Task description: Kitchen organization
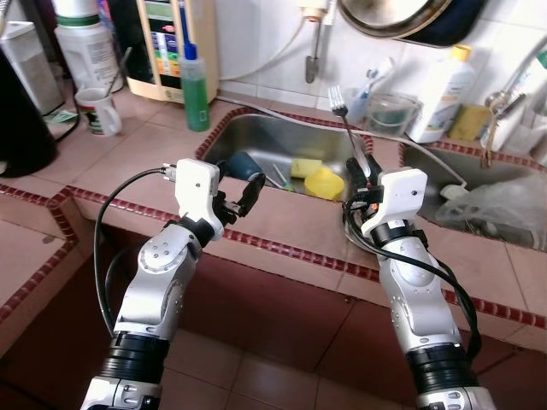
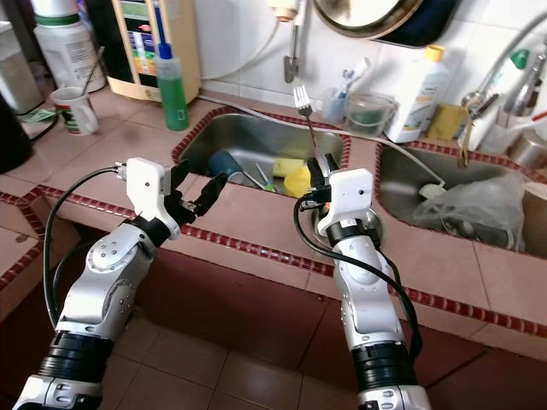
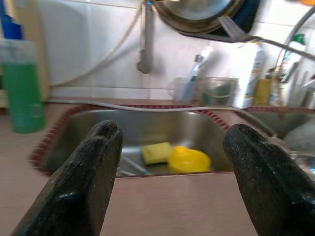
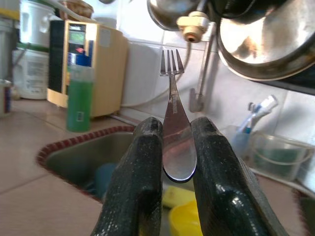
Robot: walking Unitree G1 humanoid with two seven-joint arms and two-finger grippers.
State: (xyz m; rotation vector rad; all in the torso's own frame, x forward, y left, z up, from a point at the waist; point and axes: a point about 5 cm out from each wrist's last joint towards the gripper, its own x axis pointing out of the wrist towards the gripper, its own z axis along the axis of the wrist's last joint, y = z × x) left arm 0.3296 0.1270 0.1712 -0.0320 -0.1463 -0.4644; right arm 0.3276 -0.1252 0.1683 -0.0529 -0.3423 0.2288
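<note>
Here, right gripper [image 4: 170, 147] clamps metal fork [image 1: 344, 120] by handle, tines up, above sink [image 1: 256, 137] edge. Left gripper [image 1: 244, 190] empty, fingers spread, over counter front. Advice: keep fork upright, move slowly toward clear utensil cup [image 1: 389, 111], avoid hanging pan [image 1: 393, 17].

Fork [image 4: 173, 118]: polished metal, mirror-bright handle. Right claw [image 4: 174, 162] fingers: black, rough-grained, slightly glossy. Sink [image 1: 256, 137]: brushed stainless steel, dull sheen. Table [image 1: 137, 154]: matt reddish-brown tile. Sponge [image 3: 156, 152]: yellow, matt. Bag [image 1: 496, 205]: thin, crinkled clear plastic.
</note>
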